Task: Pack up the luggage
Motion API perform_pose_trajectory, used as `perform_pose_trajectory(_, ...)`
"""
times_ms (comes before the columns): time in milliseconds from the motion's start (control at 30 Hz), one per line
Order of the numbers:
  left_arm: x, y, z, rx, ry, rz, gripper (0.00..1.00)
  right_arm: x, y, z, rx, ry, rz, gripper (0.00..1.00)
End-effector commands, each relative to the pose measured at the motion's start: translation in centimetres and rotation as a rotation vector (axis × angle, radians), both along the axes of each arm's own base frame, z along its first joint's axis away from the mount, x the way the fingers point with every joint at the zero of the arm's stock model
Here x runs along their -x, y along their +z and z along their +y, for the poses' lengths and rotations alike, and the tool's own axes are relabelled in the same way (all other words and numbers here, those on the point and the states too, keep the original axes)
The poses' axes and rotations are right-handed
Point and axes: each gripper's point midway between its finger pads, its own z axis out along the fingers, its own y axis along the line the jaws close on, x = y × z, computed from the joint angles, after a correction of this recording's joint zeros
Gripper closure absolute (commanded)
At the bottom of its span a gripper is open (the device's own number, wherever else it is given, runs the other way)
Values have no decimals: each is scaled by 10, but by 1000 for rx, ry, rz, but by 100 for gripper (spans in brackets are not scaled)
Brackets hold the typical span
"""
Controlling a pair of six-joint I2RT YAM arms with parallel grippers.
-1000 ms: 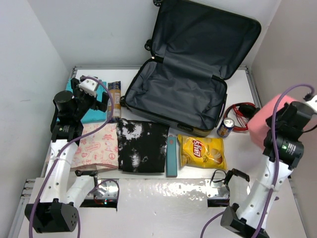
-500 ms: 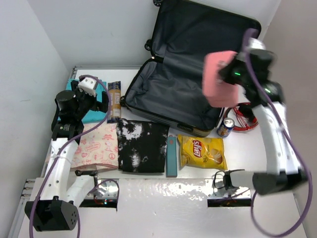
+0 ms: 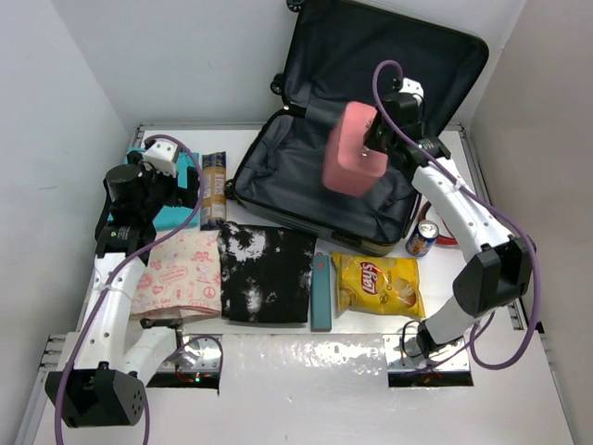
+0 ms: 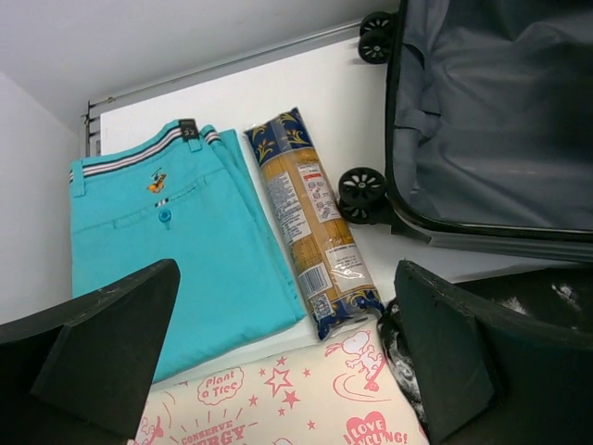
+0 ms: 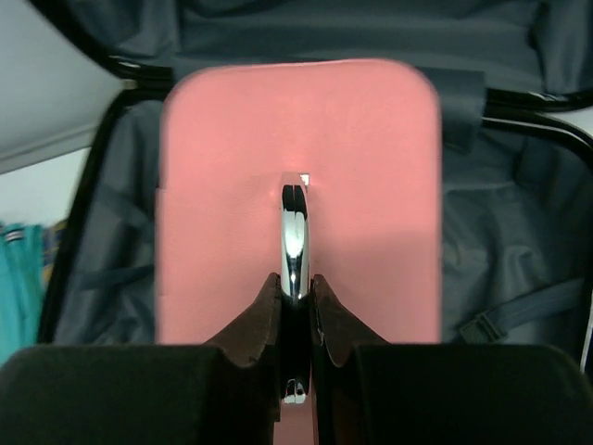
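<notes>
The pink pouch (image 3: pixel 350 159) above the open luggage (image 3: pixel 287 171).
We see the right claw (image 5: pixel 295 283) pinching its metal loop (image 5: pixel 294 227); the left claw (image 4: pixel 283 362) gapes empty over turquoise shorts (image 4: pixel 176 241).

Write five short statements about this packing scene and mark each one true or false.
1. The right gripper is shut on the pink pouch, held over the open suitcase. True.
2. The left gripper grips the teal shorts. False: it is open and holds nothing.
3. The chips bag lies inside the suitcase. False: it lies on the table in front of it.
4. The soda can stands beside the suitcase. True.
5. The pasta pack lies between shorts and suitcase. True.
</notes>
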Motion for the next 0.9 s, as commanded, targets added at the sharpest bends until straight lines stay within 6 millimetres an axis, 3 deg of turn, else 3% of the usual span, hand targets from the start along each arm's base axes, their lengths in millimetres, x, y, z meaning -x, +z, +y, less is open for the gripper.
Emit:
perform_pose_trajectory(0,-2,18,2,-1,18,-50,0,-18,43,-17,-59,-126,-173,100)
perform_pose_trajectory(167,-4,12,2,-5,17,-35,0,-13,1,-22,2,-124,-84,100)
perform_pose_trajectory(333,-6,10,0,7,8,-28,0,-10,-21,-26,17,-138,-52,100)
perform_pose_trajectory(433,-6,9,0,6,9,-25,0,-11,-17,-21,-16,-127,-63,100)
perform_pose_trajectory(633,-5,5,-1,11,4,-15,1,-29,10,22,-201,-5,-137,100)
perform_pose_trajectory(667,-4,4,-1,9,4,-13,1,-32,22,30,-220,11,-160,100)
perform_pose_trajectory(733,-4,6,-2,10,1,-19,0,-38,30,36,-243,16,-189,100)
perform_pose_trajectory(833,-5,9,-1,5,1,-24,0,-39,19,23,-261,-68,-190,100)
perform_pose_trajectory(867,-5,9,-1,4,4,-27,1,-34,-3,13,-243,-102,-158,100)
